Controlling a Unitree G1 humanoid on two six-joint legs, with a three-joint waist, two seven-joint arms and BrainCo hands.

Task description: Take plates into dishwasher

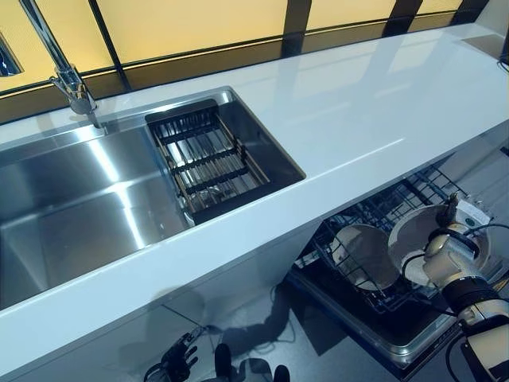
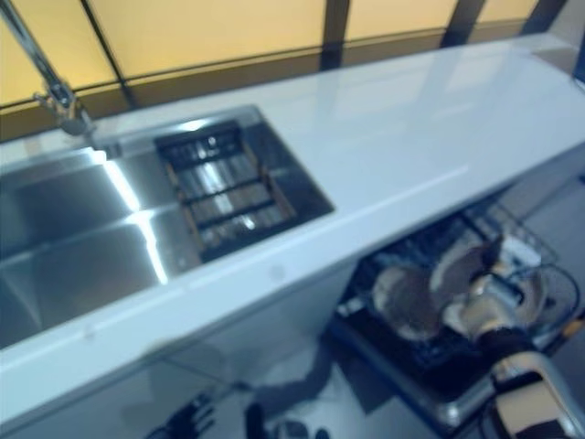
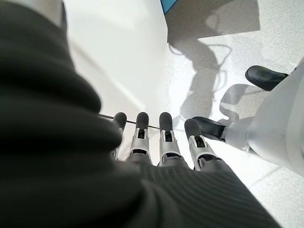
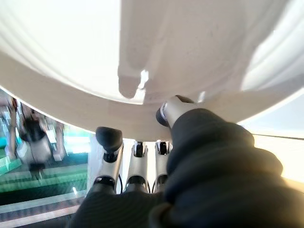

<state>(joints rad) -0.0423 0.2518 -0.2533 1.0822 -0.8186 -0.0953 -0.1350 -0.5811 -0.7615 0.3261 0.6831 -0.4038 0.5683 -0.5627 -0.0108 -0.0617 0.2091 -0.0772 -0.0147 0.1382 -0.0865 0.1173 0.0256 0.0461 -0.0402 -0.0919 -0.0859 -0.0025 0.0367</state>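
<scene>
The right hand (image 1: 445,253) is working at about four o'clock in the head views, low beside the open dishwasher rack (image 1: 374,239), and it is clamping a white plate (image 1: 413,231). In the right wrist view the plate (image 4: 156,52) is filling the upper part of the picture, its rim is lying across the fingers (image 4: 110,137), and the thumb (image 4: 173,109) is pressing on its face, so the grip is a pinch on the edge. The plate is standing nearly upright over the rack. A second plate (image 1: 367,255) is already sitting on edge in the rack, just beside the held one at its nine o'clock side; whether the two are touching cannot be told.

The left hand (image 1: 176,362) is hanging at about seven o'clock, down near the floor (image 1: 334,350) and below the white counter (image 1: 358,111). In its own wrist view its fingers (image 3: 164,128) are lying straight in a row, slightly apart, and holding nothing, with the pale cabinet front (image 3: 123,57) beyond them.

On the counter, the steel sink (image 1: 71,199) is occupying the nine o'clock side, a dark drain basket (image 1: 211,159) is sitting in its right part, and the tap (image 1: 67,76) is rising at about eleven o'clock.
</scene>
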